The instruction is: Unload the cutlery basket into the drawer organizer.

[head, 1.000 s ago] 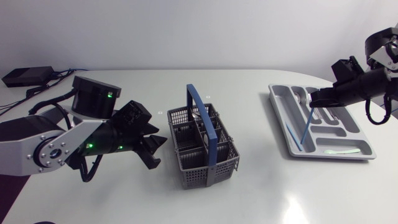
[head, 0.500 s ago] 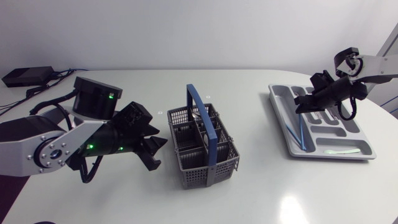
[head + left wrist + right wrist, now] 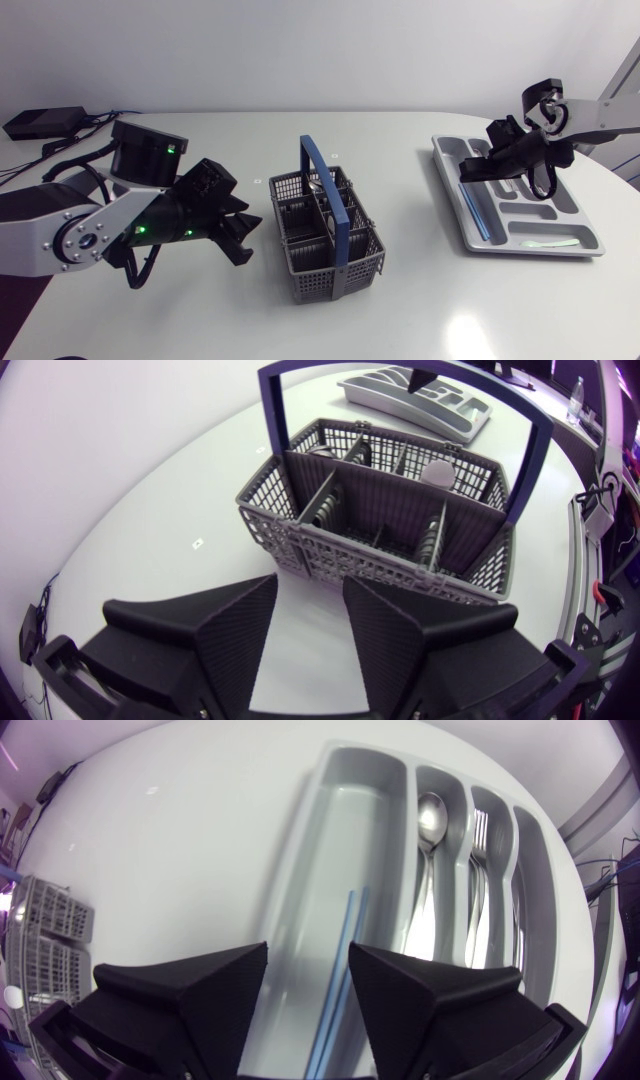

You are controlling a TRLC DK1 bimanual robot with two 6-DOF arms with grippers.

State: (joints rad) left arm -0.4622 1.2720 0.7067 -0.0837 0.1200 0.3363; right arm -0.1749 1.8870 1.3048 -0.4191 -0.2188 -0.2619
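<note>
- A white surface (image 3: 420, 290) is seen, smooth and glossy.
- A grey cutlery basket (image 3: 335, 278) with a blue handle is set on it near the middle.
- A grey drawer organizer (image 3: 453, 205) is laid flat toward the right, well apart from the basket.
- A black box (image 3: 42, 122) with cables is placed at the far left corner.

- Grey mesh cutlery basket (image 3: 325, 238) with an upright blue hoop handle (image 3: 323, 190) stands mid-table (image 3: 420, 300); inner walls split it into compartments, and a white rounded piece (image 3: 438, 472) shows in one of them
- Grey drawer organizer (image 3: 449, 195) lies flat, well apart from the basket
- Two thin blue sticks (image 3: 336, 982) lie lengthwise in its long outer compartment
- A spoon (image 3: 430, 818) and a fork (image 3: 481, 832) lie in the neighbouring narrow slots
</note>
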